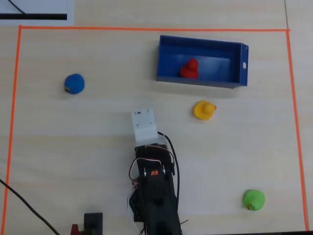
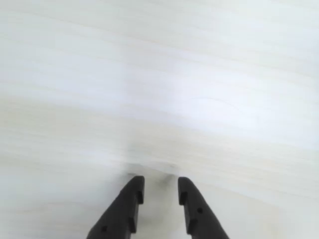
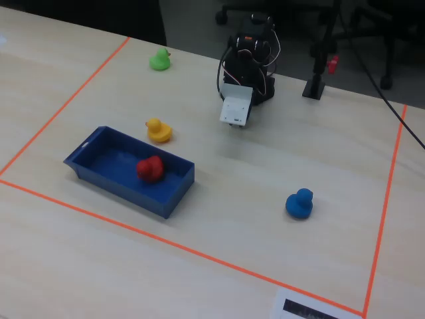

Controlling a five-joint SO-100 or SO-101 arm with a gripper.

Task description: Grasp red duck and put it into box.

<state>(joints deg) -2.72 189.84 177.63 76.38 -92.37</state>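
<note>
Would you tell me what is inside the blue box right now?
The red duck sits inside the box; nothing else shows there, though its near wall hides some floor.

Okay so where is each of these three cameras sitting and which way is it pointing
Overhead view: above the table, looking straight down; the black arm enters from the bottom edge.
Wrist view: rides on the arm, aimed at bare pale wood; only the two black fingers show, slightly parted.
Fixed view: beyond the table's far side, facing the arm's front.
Overhead and fixed views share the small red rubber duck lying inside the dark-blue rectangular plastic box, plus yellow, blue and green ducks.
</note>
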